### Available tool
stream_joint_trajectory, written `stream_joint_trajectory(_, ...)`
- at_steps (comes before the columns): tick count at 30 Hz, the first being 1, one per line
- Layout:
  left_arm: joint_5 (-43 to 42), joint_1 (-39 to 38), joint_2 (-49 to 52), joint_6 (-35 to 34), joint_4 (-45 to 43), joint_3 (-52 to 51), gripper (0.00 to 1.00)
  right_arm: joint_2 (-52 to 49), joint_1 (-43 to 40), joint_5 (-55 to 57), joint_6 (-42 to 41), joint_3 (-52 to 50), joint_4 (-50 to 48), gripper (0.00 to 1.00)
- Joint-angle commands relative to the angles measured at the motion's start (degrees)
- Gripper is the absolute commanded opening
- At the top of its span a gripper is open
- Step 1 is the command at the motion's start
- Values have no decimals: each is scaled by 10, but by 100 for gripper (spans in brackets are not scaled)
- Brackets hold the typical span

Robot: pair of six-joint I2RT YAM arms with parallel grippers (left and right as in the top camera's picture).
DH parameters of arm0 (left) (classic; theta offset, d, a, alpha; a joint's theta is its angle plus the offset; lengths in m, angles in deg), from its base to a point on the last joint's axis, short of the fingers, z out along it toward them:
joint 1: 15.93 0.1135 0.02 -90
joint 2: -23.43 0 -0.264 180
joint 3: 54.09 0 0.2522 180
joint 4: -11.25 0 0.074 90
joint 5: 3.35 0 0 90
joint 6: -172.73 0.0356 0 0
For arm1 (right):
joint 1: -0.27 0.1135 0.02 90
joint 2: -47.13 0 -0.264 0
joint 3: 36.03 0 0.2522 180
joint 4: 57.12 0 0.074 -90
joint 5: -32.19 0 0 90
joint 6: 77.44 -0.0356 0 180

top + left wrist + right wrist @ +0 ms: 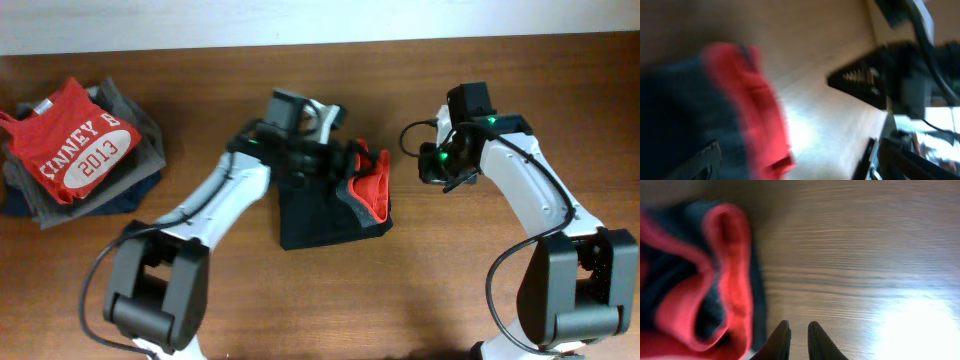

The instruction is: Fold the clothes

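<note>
The black trousers (325, 212) lie folded into a compact block at mid-table, with the red-orange waistband (372, 190) bunched at their right edge. My left gripper (340, 160) hovers at the block's top edge. Its view is blurred; its fingers (785, 165) look spread wide, with the red waistband (760, 110) and black fabric (670, 110) below them. My right gripper (442, 172) is to the right of the trousers, apart from them. Its fingers (799, 335) are nearly together over bare wood with nothing between them, and the waistband (725, 270) lies to their left.
A pile of folded clothes sits at the far left, with a red "2013" T-shirt (75, 150) on top of grey and navy garments (130, 190). The right gripper (865, 80) also shows in the left wrist view. The table's back edge (320, 42) meets a white wall.
</note>
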Motion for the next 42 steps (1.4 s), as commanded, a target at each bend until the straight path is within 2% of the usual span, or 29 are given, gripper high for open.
stream_joint_trajectory(1,16,48,-35,35,26,13,99,-1,0,-132,111,-1,-1,21)
stream_joint_trajectory(4,58,78,-35,35,74,13,99,-1,11,-167,134,-1,-4,26)
stream_joint_trajectory(7,149,94,-34,35,135,12,99,-3,33,-167,133,-1,-11,30)
stream_joint_trajectory(10,217,92,-34,35,162,7,99,-6,63,-162,133,-1,-26,41)
stream_joint_trajectory(12,235,87,-34,35,168,4,99,-9,85,-150,131,-1,-35,44)
stream_joint_trajectory(16,254,82,-34,37,175,-1,99,-21,115,-96,92,-1,-48,44)
stream_joint_trajectory(27,273,77,-31,37,177,-26,99,-56,155,-100,92,-1,-69,45)
stream_joint_trajectory(36,274,77,-30,37,177,-28,99,-55,152,-107,91,2,-64,45)
stream_joint_trajectory(42,273,77,-30,37,176,-28,99,-43,122,-198,83,33,-54,45)
